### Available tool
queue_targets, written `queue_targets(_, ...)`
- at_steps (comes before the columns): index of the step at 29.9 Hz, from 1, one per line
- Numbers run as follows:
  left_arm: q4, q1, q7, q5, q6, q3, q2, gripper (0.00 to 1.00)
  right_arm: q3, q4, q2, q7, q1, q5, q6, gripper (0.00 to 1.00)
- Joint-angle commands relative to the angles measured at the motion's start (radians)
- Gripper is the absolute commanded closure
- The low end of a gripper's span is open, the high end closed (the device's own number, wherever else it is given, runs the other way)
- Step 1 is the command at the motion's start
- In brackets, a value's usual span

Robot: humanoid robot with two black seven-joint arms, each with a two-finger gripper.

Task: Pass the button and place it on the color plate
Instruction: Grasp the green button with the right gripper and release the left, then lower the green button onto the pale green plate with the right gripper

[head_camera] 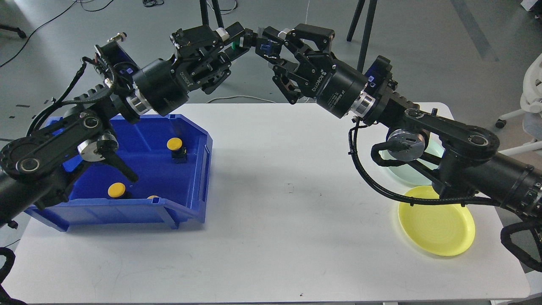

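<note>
Head view: high above the tabletop's (271, 178) far edge, left hand (244, 41) and right hand (271, 51) met, fingers closed around the button (266, 47). Cleanest handover: right grips firm before left lets go, then the pale green plate (438, 226).

Setting: a robotics lab or test room, not a home. My workspace is a plain white rectangular table (271, 237) standing on a bare smooth grey floor (423, 38). Loose black cables (38, 29) trail across that floor at upper left. Thin black metal stand legs (365, 34), like tripod legs, rise behind the table. At far right, part of a white chair on castors (525, 101) shows. On the table sit staged props: a blue plastic open-fronted storage bin (186, 203) of the parts-bin kind, a round yellow plastic plate (440, 228) and a pale green round plate (406, 173).
</note>
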Motion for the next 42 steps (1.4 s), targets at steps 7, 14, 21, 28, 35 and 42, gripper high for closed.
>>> queue_targets(7, 0.002, 0.008, 0.002, -0.008, -0.001, -0.005, -0.002, 0.22, 0.014, 0.000, -0.001, 0.001, -0.003, 0.001, 0.000, 0.90)
queue_targets(14, 0.011, 0.012, 0.002, -0.008, -0.001, -0.005, -0.002, 0.21, 0.058, 0.000, -0.061, 0.001, -0.033, 0.001, 0.000, 0.90)
queue_targets(21, 0.014, 0.031, 0.002, -0.008, -0.001, -0.006, -0.002, 0.20, 0.179, -0.033, -0.317, 0.001, -0.207, -0.010, 0.003, 0.90)
queue_targets(28, 0.017, 0.035, 0.002, -0.008, -0.001, -0.006, -0.027, 0.20, 0.164, -0.419, -0.368, 0.001, -0.380, -0.074, 0.002, 0.89)
queue_targets(35, 0.029, 0.035, 0.002, -0.007, -0.001, -0.005, -0.048, 0.20, 0.048, -0.785, -0.176, 0.001, -0.403, -0.077, 0.002, 0.89)
queue_targets(42, 0.029, 0.040, 0.002, -0.007, -0.001, -0.003, -0.045, 0.20, -0.051, -0.868, -0.065, 0.001, -0.389, -0.077, -0.053, 0.89)
